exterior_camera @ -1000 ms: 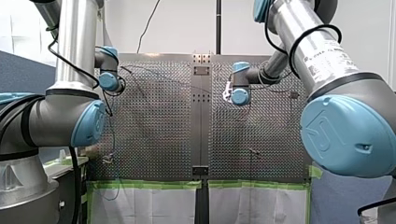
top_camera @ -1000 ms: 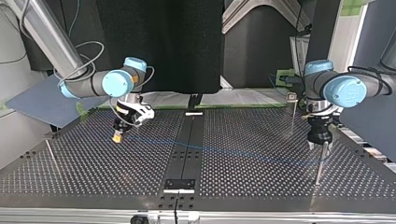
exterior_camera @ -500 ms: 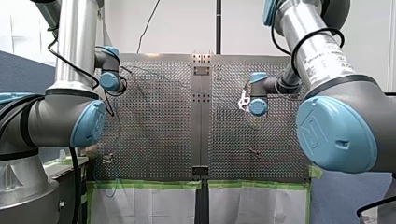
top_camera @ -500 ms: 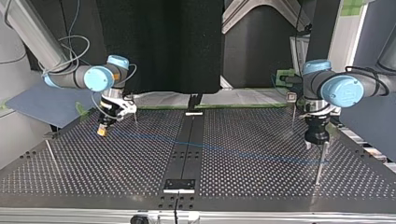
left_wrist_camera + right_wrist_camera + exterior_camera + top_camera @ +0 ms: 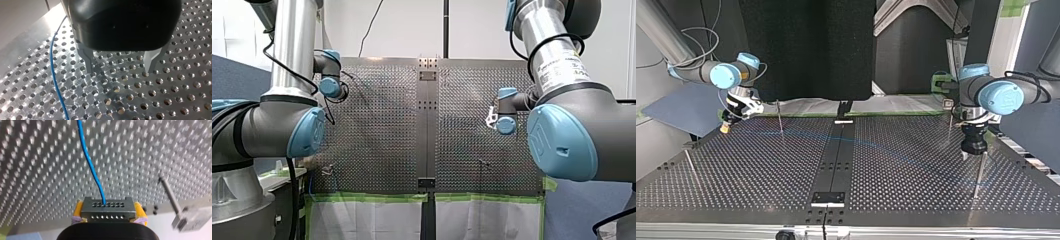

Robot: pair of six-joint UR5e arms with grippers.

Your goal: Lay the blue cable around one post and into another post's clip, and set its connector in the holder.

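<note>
Right now two grippers are over the perforated table (image 5: pixel 761 185), and only one of them is loaded. My right gripper (image 5: pixel 725 128) is at the top view's left, near the far edge. Its two yellow pads (image 5: pixel 78 209) are closed on the two sides of a single grey metal connector (image 5: pixel 107 208) with rows of small holes. One blue cable (image 5: pixel 90 162) leaves the middle of that connector and runs away over the table. In the top view it passes close to a thin upright post (image 5: pixel 780 119), though I cannot tell on which side. It then crosses the dark centre strip (image 5: pixel 836 160) and fades toward the view's right.

My left gripper (image 5: pixel 119 73) hangs low over the table at the top view's right. Its two metal fingers (image 5: pixel 88 58) are spread wide with nothing between them, and the cable lies beside it, apart from the fingers.

Four posts show in the top view. Besides the one near the cable, one leans at the left (image 5: pixel 691 167), one stands just beside my left gripper (image 5: pixel 979 175), and one stands behind it (image 5: pixel 950 122).
</note>
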